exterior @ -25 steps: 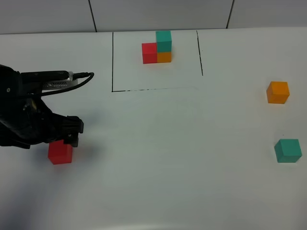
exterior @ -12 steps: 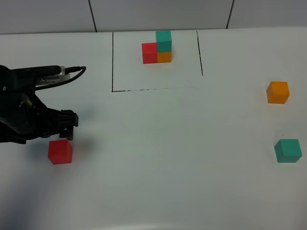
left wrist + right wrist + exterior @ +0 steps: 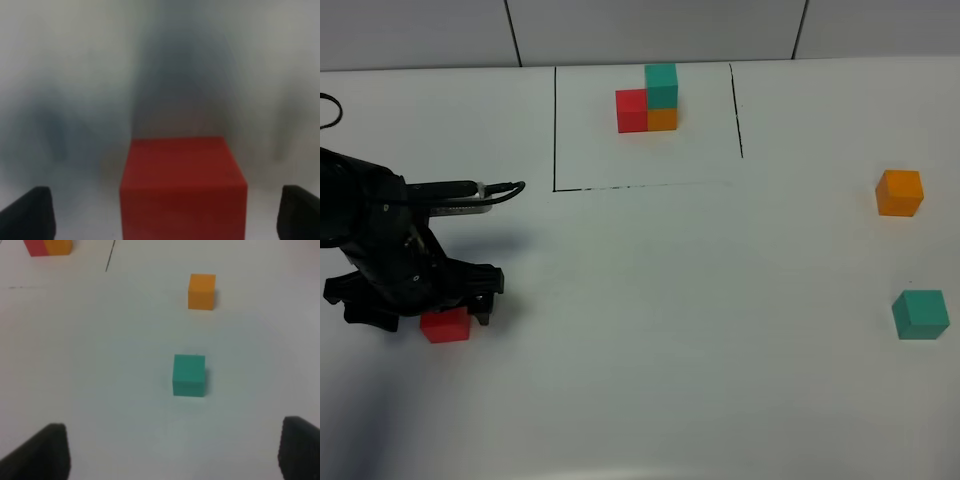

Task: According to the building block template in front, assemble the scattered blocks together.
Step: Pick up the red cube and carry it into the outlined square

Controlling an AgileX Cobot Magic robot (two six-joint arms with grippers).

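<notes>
With its left gripper [image 3: 423, 303] open astride the plain matte red cube [image 3: 183, 185] near the white desk's [image 3: 670, 320] left edge, the robot should centre itself, then close squarely on opposite faces.

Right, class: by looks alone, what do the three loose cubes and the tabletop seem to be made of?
The red cube, orange cube, teal cube: likely painted wood or solid plastic; flat matte colour, crisp edges, no glare, no visible grain. The tabletop: smooth white laminate or coated board, perhaps; even surface, thin black lines marked on it.
</notes>
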